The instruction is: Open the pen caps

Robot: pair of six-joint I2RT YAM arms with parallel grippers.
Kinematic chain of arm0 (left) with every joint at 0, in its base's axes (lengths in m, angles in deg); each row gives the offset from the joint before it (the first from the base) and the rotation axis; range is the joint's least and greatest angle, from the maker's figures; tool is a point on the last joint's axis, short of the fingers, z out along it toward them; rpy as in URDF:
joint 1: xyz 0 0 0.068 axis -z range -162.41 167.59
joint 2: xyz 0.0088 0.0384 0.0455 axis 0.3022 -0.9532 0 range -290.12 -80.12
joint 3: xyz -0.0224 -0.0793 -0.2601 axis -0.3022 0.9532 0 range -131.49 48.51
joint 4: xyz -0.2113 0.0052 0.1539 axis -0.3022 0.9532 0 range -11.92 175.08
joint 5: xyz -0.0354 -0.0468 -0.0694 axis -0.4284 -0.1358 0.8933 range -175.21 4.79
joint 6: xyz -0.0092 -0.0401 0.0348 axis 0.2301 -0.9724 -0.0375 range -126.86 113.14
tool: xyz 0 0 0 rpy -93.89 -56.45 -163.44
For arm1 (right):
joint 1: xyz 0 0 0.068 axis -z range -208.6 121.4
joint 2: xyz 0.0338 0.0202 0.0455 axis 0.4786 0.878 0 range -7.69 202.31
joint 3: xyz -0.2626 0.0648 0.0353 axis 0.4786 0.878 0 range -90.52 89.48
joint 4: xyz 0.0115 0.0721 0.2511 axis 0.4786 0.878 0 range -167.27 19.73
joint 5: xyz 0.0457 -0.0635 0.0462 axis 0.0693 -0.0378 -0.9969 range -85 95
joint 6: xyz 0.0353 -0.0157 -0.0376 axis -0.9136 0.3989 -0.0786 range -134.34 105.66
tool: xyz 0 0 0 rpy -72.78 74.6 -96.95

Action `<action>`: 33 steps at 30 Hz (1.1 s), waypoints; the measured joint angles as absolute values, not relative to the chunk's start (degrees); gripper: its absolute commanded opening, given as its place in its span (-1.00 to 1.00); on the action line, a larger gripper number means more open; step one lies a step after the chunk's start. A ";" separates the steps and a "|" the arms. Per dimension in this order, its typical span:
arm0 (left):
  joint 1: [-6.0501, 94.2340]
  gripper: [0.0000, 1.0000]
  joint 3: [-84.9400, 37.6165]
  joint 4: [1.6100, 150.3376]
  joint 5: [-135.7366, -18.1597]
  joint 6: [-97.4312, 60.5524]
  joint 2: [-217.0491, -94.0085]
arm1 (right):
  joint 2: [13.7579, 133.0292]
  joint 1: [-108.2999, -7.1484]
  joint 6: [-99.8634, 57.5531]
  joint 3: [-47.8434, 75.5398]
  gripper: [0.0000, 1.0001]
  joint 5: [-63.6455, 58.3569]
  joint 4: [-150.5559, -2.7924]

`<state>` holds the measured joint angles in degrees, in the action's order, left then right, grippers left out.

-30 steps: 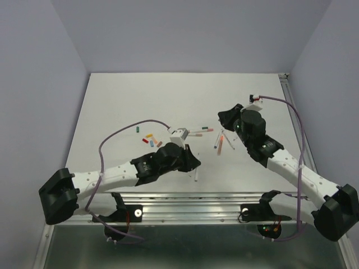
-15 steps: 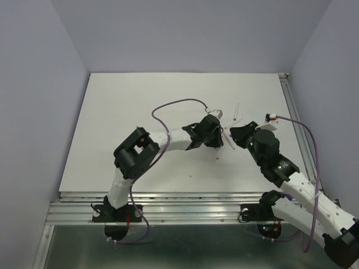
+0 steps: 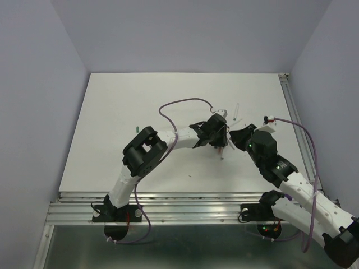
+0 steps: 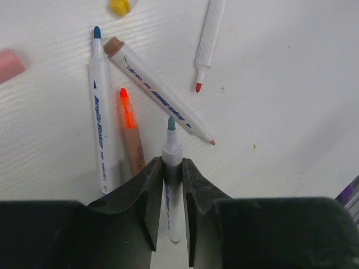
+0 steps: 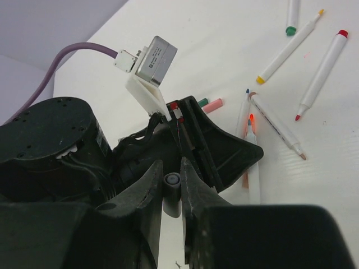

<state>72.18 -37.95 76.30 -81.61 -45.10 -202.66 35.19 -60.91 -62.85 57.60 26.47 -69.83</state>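
Observation:
My left gripper (image 4: 172, 162) is shut on a white pen barrel (image 4: 171, 147) whose blue-grey tip is bare and points away from the wrist. My right gripper (image 5: 171, 168) is shut on a small greyish cap (image 5: 172, 193), right beside the left gripper (image 5: 224, 148). In the top view the two grippers meet at centre right, the left (image 3: 220, 136) and the right (image 3: 235, 137). Loose caps lie near: a pink cap (image 4: 8, 64), also seen from the right wrist (image 5: 213, 105), and a green cap (image 3: 137, 128) far to the left.
Several uncapped white pens lie under the grippers: a blue-tipped pen (image 4: 100, 112), a brown-ended pen (image 4: 157, 98), an orange marker (image 4: 130, 131) and a red-tipped pen (image 4: 207, 39). A yellow-tipped pen (image 5: 289, 47) and another pen (image 3: 236, 110) lie further back.
Over the last second the left arm swung from the near centre up to the centre right and the right gripper came in to meet it. In the last half second both shifted slightly.

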 measured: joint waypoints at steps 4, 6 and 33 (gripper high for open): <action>72.66 -0.15 -37.95 76.78 -81.61 -44.99 -202.64 | 35.16 -60.91 -62.90 57.60 -0.99 26.45 -69.85; 72.99 -0.08 -37.82 76.84 -81.59 -44.81 -202.47 | 35.16 -60.91 -63.03 57.60 -0.99 26.45 -69.78; 68.09 0.98 10.55 91.68 -104.32 -53.73 -128.90 | 61.39 -65.26 -56.47 48.64 -0.99 7.52 -74.99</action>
<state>68.09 10.55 91.68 -104.32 -53.73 -128.90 61.39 -65.26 -56.47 48.64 7.52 -74.99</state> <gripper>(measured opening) 0.986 0.198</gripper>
